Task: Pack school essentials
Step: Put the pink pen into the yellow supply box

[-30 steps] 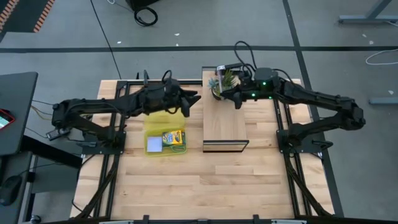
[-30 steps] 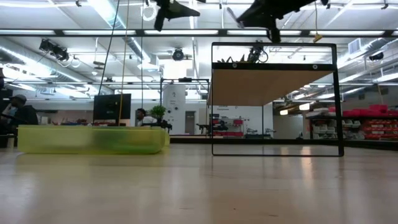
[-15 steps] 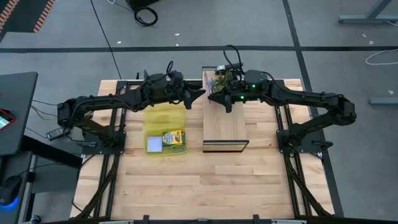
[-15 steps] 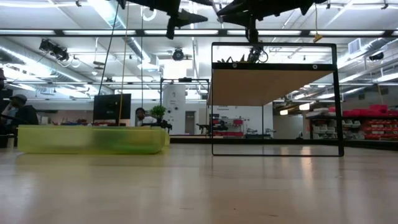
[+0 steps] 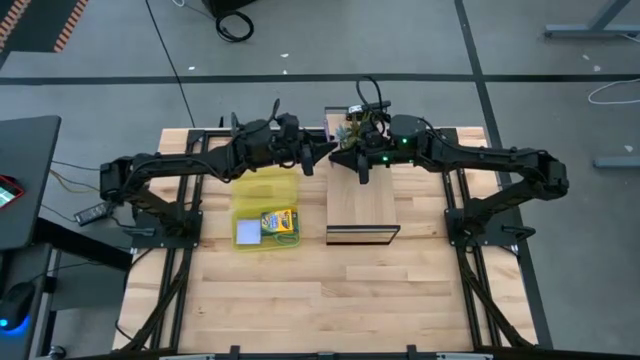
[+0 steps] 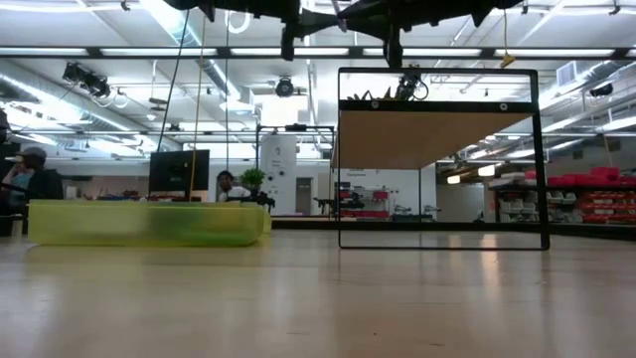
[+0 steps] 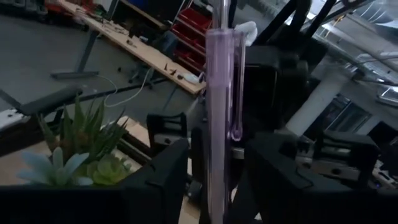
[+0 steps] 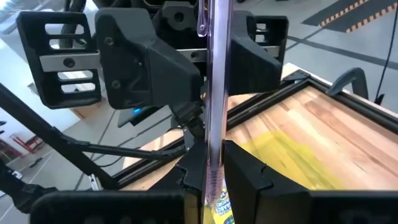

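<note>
The thin purple pen is up in the air near the table's far edge, between the two grippers, which face each other. My right gripper is shut on it. My left gripper is open, and its fingers stand on either side of the pen without touching it. The yellow-green crayon box and the pale blue notepad lie inside the yellow translucent case. The scissors, pencil and red block are out of view. My right gripper pinches the pen's shaft between its two fingers, away from the clip end. The fingers come level from the table's right and lie across the pen. The pen is lifted clear, high above the table.
The small potted plant stands at the far end of a raised wooden shelf, just behind the grippers. The yellow case lies on the table left of the shelf frame. Bare wood fills the near half.
The two grippers have closed in on each other. My left gripper has moved toward the table's right and my right gripper toward its left, away from the plant, carrying the pen. The left fingers now stand around the pen.
</note>
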Controlling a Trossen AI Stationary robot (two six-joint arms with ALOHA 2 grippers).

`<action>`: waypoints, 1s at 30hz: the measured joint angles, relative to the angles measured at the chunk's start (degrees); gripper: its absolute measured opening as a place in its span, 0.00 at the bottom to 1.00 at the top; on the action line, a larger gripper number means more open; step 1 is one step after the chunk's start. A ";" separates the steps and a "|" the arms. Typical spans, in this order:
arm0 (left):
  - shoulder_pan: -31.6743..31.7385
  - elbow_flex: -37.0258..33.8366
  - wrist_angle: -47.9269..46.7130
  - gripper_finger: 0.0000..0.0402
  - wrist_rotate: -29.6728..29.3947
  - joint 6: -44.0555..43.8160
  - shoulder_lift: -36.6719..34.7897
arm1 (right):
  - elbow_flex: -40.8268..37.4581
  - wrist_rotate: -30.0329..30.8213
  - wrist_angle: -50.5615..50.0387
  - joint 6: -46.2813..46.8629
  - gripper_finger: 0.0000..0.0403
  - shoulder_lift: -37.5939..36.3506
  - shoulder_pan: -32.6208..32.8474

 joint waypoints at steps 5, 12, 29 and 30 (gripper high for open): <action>0.00 0.02 0.64 0.33 0.04 0.01 0.19 | 0.01 -0.05 0.31 -0.05 0.13 0.00 0.06; -0.02 0.02 0.70 0.18 0.04 0.45 0.19 | -0.01 -0.10 0.36 -0.46 0.13 -0.04 0.06; 0.56 -0.02 -4.55 0.10 1.58 4.47 -1.72 | 0.05 -0.58 -3.17 -1.38 0.36 -2.16 -0.87; 0.57 -0.02 -5.20 0.10 1.60 5.15 -2.40 | 0.05 -0.58 -4.08 -2.16 0.38 -2.69 -1.22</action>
